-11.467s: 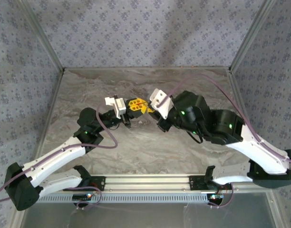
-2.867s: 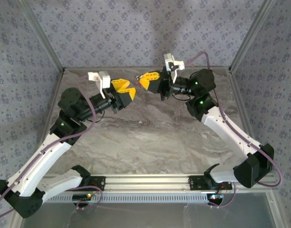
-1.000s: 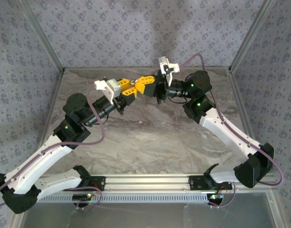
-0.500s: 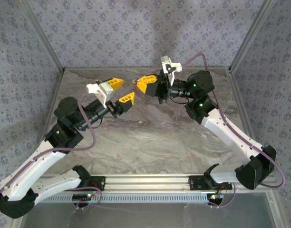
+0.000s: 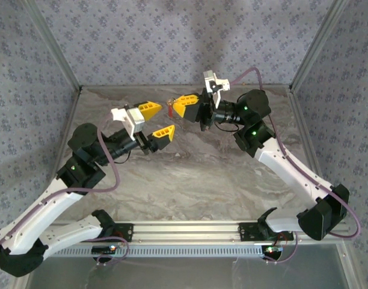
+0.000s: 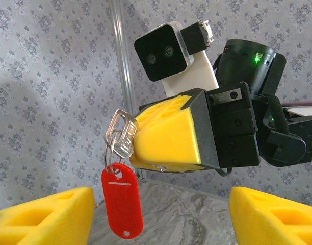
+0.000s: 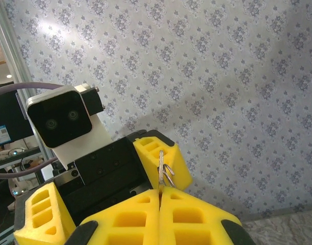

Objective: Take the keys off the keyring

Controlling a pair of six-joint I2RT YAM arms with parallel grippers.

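Observation:
My right gripper [image 5: 175, 109] is raised over the back of the table, shut on the silvery keys [image 6: 123, 133] by their blades. The keyring [image 6: 109, 152] hangs from the key heads, and its red tag [image 6: 122, 200] dangles below, a red speck [image 5: 170, 111] from above. In the right wrist view a key [image 7: 160, 167] and the wire ring [image 7: 168, 176] stick up from the seam of my shut pads [image 7: 186, 214]. My left gripper [image 5: 165, 118] faces them from the left, open and holding nothing. Its yellow fingertips [image 6: 49, 217] stand on either side of the tag and below it, without touching.
The marbled table [image 5: 190, 174] lies below both raised grippers. Patterned walls [image 5: 172, 42] close the back and both sides, and metal corner posts [image 5: 55, 51] rise at the back corners. A rail [image 5: 184, 229] with the arm bases runs along the near edge.
My left gripper has opened and drawn back to the left, away from the keyring. The right gripper has kept its grip but has risen and turned.

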